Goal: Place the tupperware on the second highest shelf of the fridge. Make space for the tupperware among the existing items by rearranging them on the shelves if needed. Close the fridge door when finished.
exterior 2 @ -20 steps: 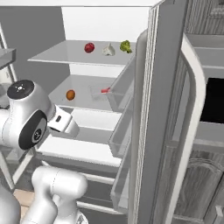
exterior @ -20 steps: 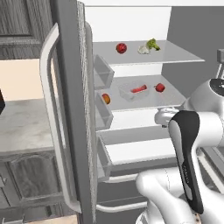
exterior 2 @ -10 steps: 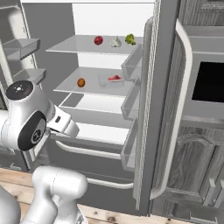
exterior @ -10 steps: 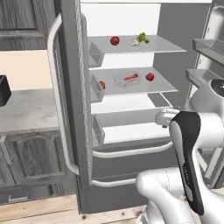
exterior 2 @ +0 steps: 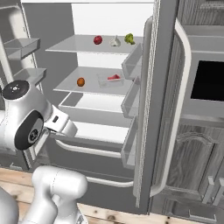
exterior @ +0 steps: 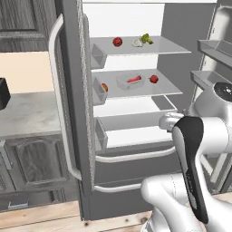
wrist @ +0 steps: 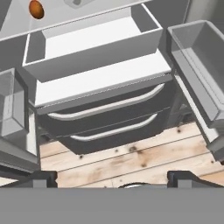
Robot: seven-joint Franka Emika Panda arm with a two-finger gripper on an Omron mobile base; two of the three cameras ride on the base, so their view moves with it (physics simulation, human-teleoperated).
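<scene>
The fridge (exterior: 136, 158) stands with both doors open. The clear tupperware (exterior: 130, 81) with red food sits on the second highest shelf (exterior: 136, 93), between an orange piece (exterior: 104, 87) and a round red fruit (exterior: 154, 79). The top shelf holds a red fruit (exterior: 117, 41), a white bulb (exterior: 137, 42) and a green vegetable (exterior: 146, 38). The right base view shows the tupperware (exterior 2: 111, 78) and the orange piece (exterior 2: 81, 82) too. My gripper (wrist: 113, 180) is open and empty, held low in front of the lower drawers (wrist: 109, 118), well below the tupperware.
The left fridge door (exterior: 68, 99) and the right door with its bins (exterior: 216, 47) flank the arm. A black toaster (exterior: 3, 93) sits on the counter at left. A dark oven front (exterior 2: 210, 81) is at right. Wood floor (wrist: 131, 159) lies below the drawers.
The whole picture has shifted: the base has backed away and the fridge looks farther off. The items on the shelves have not moved, and the gripper stays open.
</scene>
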